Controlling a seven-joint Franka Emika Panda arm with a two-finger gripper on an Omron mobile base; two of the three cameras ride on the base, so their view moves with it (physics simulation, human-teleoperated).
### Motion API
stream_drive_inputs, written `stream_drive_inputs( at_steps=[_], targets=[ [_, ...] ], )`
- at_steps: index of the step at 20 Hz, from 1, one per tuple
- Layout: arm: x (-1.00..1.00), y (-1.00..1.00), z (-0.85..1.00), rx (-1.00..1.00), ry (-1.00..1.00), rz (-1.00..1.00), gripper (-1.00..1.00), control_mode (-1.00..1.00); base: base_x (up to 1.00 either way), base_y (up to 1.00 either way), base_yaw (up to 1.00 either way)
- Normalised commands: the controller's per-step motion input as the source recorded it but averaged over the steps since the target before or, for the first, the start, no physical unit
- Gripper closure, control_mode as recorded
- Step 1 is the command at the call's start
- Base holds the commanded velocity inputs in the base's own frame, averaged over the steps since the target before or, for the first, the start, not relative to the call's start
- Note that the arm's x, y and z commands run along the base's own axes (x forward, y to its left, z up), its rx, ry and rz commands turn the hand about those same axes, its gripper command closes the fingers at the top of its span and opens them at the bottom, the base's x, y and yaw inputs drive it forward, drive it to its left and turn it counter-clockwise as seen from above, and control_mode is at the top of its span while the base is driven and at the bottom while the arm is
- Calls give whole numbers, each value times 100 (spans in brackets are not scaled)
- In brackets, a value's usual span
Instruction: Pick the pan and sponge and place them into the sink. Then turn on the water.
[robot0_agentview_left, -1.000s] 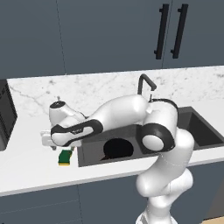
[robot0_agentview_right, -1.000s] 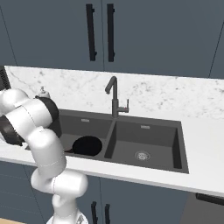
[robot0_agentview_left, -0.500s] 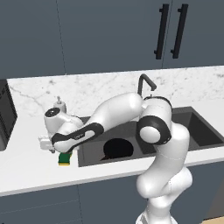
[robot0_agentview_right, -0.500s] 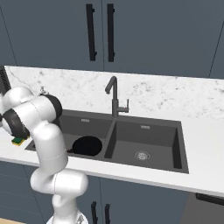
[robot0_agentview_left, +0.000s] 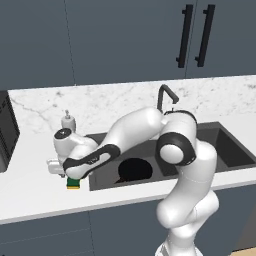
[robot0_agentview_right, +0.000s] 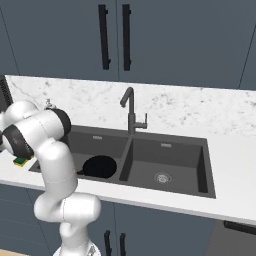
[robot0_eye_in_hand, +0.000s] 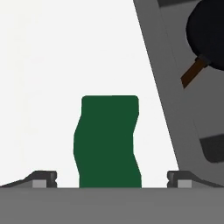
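Glossy white rounded arm (robot0_agentview_left: 187, 200) segments, black joint bands, dark pincer (robot0_eye_in_hand: 109, 180) fingertips.

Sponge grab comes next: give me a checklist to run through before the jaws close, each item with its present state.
1. Gripper open: ok, fingertips stand wide apart.
2. Sponge between the fingertips: ok, it lies centred in the hand view with a gap on either side.
3. Sponge flat on the counter, beside the sink: ok.
4. Fingers low enough to grip the sponge's sides: cannot tell, the hand hides the gap in the left base view.
5. Pan already in the sink: ok, it lies in the left basin.
6. Soap dispenser out of the way: ok, it stands behind the hand.
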Motion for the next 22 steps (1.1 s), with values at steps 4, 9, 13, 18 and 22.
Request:
stream_drive_inputs(
  at_steps=[4,9,13,18,22],
  targets=[
    [1,-20,-24,2,0,2,-100,-100,0,0,0],
    [3,-2,-25,0,0,0,-100,-100,0,0,0],
    [8,3,-9,0,0,0,-100,-100,0,0,0],
    [1,5,0,0,0,0,-100,-100,0,0,0],
    [8,1,0,0,0,0,-100,-100,0,0,0]
  ],
)
